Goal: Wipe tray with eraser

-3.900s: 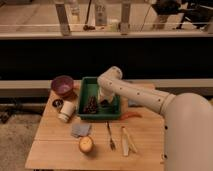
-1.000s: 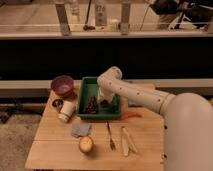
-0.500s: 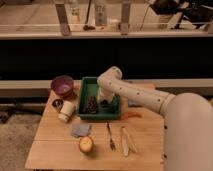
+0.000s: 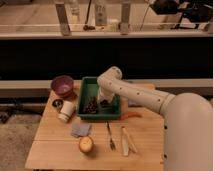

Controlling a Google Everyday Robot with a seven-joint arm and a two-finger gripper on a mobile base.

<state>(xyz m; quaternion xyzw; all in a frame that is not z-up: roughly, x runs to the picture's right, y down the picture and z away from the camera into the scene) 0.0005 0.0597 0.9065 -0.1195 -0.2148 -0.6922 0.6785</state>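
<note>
- Green plastic tray sits at the back of my desk; it looks light and could slide when I push.
- My end effector reaches down inside it.
- Beneath it, the blackish eraser looks small, stiff and light; gripping its side faces seems best.
- A brown speckled heap lies just beside.

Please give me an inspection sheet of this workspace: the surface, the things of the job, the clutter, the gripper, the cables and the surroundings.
Surface: light wooden table.
Job's things: green rectangular plastic tray at the back centre; small blackish eraser block inside it, beside a brown speckled heap.
Clutter: purple bowl, white cup, grey-blue cloth square, round orange fruit, fork, pale wooden utensils, orange carrot-like piece.
Gripper: gripper down inside the tray, at the eraser.
Cables: nothing seen.
Surroundings: dark ledge behind; bottles on a shelf above.
</note>
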